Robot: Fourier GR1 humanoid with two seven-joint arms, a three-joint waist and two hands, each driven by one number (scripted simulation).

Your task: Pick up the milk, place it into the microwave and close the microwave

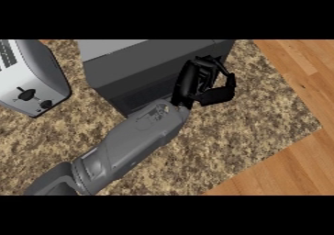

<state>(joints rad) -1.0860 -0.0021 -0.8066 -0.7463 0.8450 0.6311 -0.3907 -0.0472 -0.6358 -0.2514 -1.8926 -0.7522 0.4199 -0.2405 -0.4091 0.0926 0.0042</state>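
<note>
Speckled granite counter (251, 119), wood floor (298, 156) beyond its right edge. Dark grey microwave (149, 69) sits at upper centre, door shut, top cut off by the view. Silver toaster (27, 78) at left, partly cropped. One grey forearm (129, 147) reaches diagonally; which arm is unclear. Its black hand (203, 85) rests at the microwave's right front edge, fingers curled, holding nothing visible. Milk not seen.
</note>
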